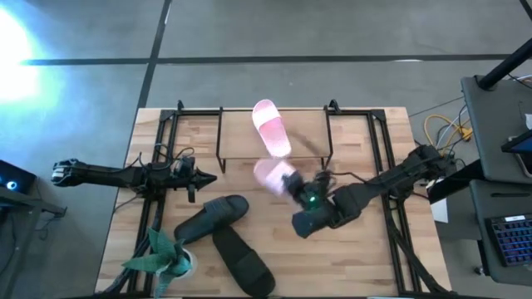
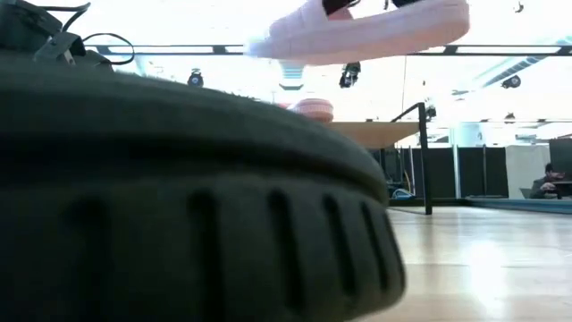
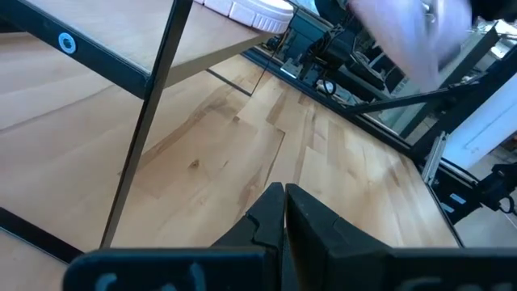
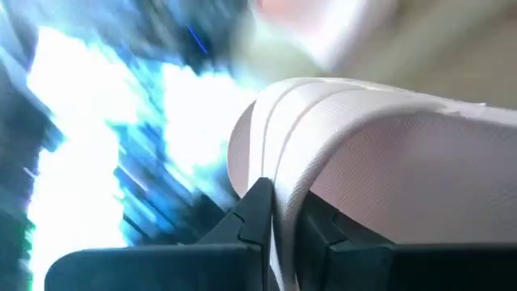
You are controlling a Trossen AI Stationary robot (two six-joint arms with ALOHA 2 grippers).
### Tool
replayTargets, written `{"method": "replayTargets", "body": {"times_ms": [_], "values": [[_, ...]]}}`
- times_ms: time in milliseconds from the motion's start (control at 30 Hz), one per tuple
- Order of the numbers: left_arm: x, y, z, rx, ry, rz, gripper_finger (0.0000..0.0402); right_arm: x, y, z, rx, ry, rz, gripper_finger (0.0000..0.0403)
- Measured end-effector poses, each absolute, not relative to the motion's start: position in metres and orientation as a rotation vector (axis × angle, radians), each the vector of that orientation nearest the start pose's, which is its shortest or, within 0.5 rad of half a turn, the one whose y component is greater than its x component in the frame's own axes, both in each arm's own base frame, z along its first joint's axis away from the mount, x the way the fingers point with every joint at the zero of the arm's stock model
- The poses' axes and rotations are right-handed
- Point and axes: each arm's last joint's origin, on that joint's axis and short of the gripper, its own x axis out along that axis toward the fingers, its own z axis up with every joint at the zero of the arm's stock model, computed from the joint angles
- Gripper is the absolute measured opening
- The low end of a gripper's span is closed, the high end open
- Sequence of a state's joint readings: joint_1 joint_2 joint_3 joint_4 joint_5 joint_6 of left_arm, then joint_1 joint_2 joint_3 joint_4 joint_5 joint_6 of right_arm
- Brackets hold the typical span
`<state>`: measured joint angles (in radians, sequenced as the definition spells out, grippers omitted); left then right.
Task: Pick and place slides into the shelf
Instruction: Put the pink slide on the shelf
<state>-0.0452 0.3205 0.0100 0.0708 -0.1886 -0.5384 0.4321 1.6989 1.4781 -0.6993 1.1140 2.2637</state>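
From above, a pink slide (image 1: 273,178) is held off the table by the right gripper (image 1: 293,184), just short of the shelf (image 1: 241,149), where its mate (image 1: 272,127) is already laid. The black pair (image 1: 212,219) is left by the plant (image 1: 162,256). At table height, the carried slide (image 2: 366,31) is seen airborne. On the left wrist, the left gripper (image 3: 284,212) is parked closed, empty. On the right wrist, only the strap (image 4: 323,137) is pinched; a swing could tear it loose.

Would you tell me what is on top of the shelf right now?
One pink slide lies on the shelf board. The right gripper holds the second pink slide in front of it. Beneath the board is hidden.
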Motion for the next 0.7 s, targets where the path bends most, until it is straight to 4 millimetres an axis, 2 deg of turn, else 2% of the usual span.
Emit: {"method": "replayTargets", "body": {"times_ms": [67,167,367,533,700], "values": [[0.115,0.000,0.146,-0.507,0.194,0.203,0.0000,0.332,0.114,0.312,1.454,-0.517,-0.943,0.0027],[0.115,0.000,0.146,-0.507,0.194,0.203,0.0000,0.335,0.085,0.321,1.459,-0.614,-0.985,0.0027],[0.115,0.000,0.146,-0.507,0.194,0.203,0.0000,0.343,0.016,0.323,1.419,-0.781,-1.138,0.0028],[0.115,0.000,0.146,-0.507,0.194,0.203,0.0000,0.343,-0.036,0.322,1.446,-0.852,-1.244,0.0028],[0.115,0.000,0.146,-0.507,0.194,0.203,0.0000,0.339,-0.069,0.318,1.489,-0.827,-1.313,0.0028]]}}
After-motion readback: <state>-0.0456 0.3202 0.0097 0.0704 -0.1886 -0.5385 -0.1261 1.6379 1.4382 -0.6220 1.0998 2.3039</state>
